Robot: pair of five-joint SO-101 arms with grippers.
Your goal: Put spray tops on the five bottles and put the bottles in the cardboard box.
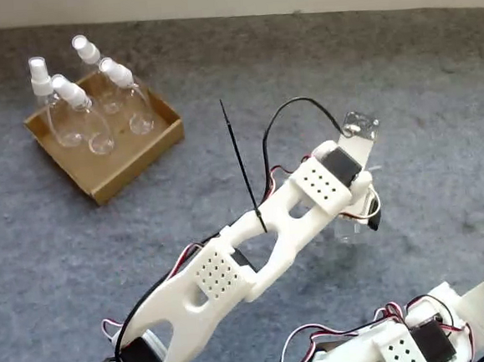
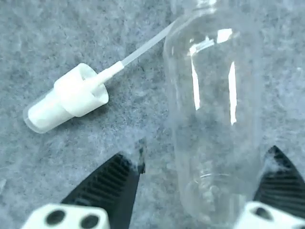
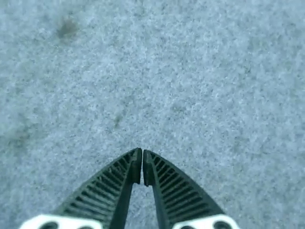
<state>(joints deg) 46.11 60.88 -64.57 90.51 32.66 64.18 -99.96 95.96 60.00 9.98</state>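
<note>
A clear bottle (image 2: 214, 100) without a top lies on the grey carpet between the fingers of my left gripper (image 2: 206, 157), which is open; one finger (image 2: 112, 183) stands apart from the bottle's side. Beside the bottle lies a white spray top (image 2: 69, 98) with its thin dip tube pointing past the bottle's neck. In the high view the left gripper (image 1: 364, 212) points down right of the middle. My right gripper (image 3: 142, 153) is shut and empty, over bare carpet. The cardboard box (image 1: 137, 174) at the back left holds several capped bottles (image 1: 94, 117).
The left arm (image 1: 256, 247) stretches diagonally from the front left across the middle. The right arm (image 1: 406, 344) rests folded at the front right edge. A thin black stick (image 1: 238, 158) stands up near the middle. Grey carpet covers the table.
</note>
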